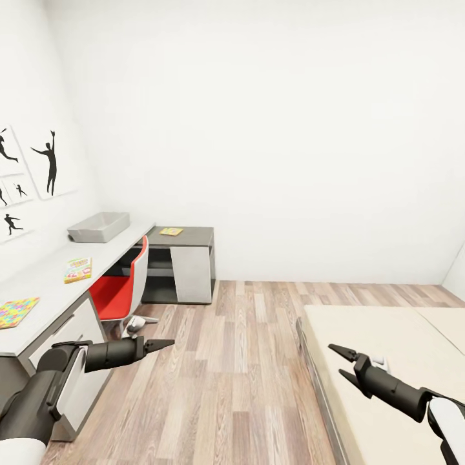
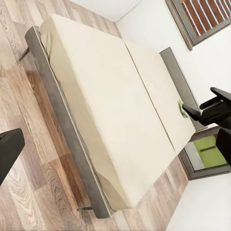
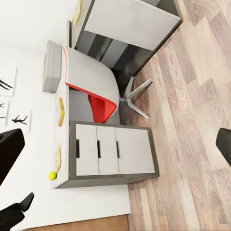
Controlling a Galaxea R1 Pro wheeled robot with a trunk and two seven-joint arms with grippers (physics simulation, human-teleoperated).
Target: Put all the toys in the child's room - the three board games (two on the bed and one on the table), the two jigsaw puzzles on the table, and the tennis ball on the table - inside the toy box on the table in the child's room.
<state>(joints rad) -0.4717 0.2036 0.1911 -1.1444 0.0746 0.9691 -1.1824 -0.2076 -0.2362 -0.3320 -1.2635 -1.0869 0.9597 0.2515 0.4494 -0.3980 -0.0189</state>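
Note:
The light grey toy box (image 1: 98,226) stands at the far end of the pale table (image 1: 45,284), and also appears in the right wrist view (image 3: 52,72). On that top lie a yellow-green-red board game (image 1: 78,269) and a mosaic jigsaw puzzle (image 1: 16,311). A second puzzle (image 1: 171,231) rests on the lower dark top. The tennis ball (image 3: 52,175) sits near the table's drawer end. My left gripper (image 1: 169,344) hangs open over the floor beside the drawers. My right gripper (image 1: 343,365) is open above the bed (image 1: 387,361). A small green patch (image 2: 181,108) lies near the headboard, unclear.
A red and white swivel chair (image 1: 123,287) is tucked under the table. Wood-plank floor (image 1: 226,374) runs between table and bed. Black silhouette posters (image 1: 48,161) hang on the left wall. A dark-framed window (image 2: 202,19) is beyond the bed.

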